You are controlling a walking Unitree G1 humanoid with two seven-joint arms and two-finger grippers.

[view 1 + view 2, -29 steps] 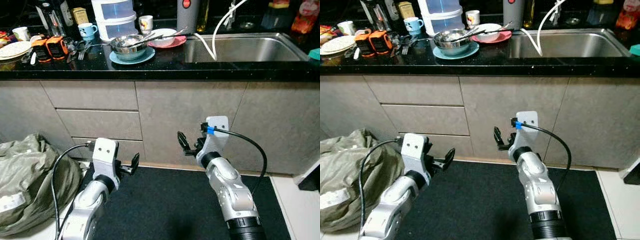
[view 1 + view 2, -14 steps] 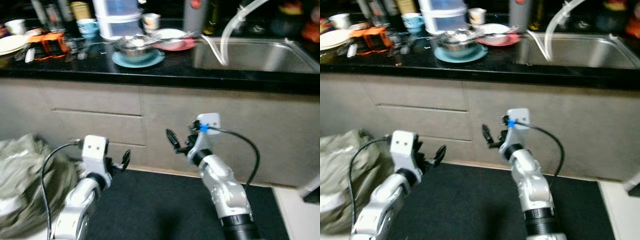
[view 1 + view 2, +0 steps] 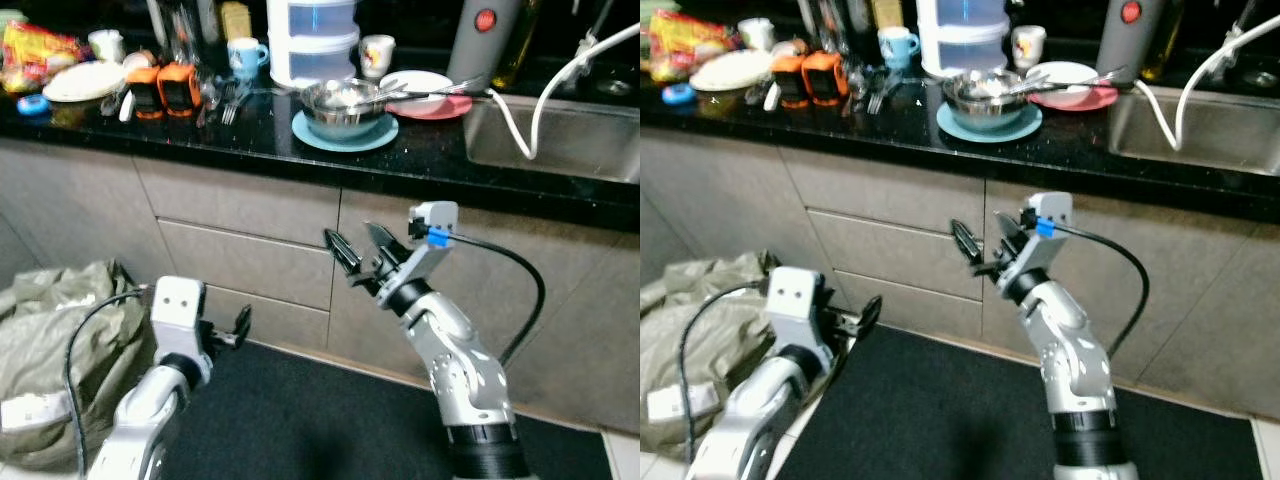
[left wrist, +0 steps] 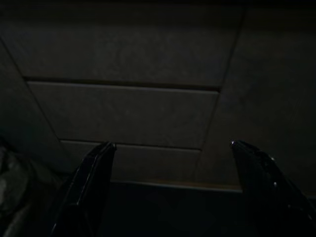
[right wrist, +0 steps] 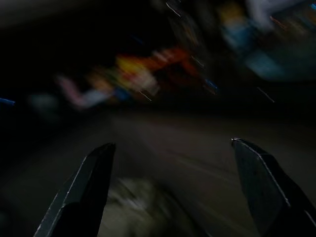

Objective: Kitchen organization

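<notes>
Right gripper (image 3: 356, 248), fingers spread and empty, hangs below the tabletop (image 3: 250, 135); probably aiming at the steel bowl (image 3: 345, 102) on the blue plate (image 3: 345, 133), it should rise clear of the edge first. Left gripper (image 3: 240, 322) hangs open, idle.

Head views are evenly lit and fairly sharp, with glare on the worktop (image 3: 250, 140); wrist views are dark, the right one motion-blurred.
</notes>
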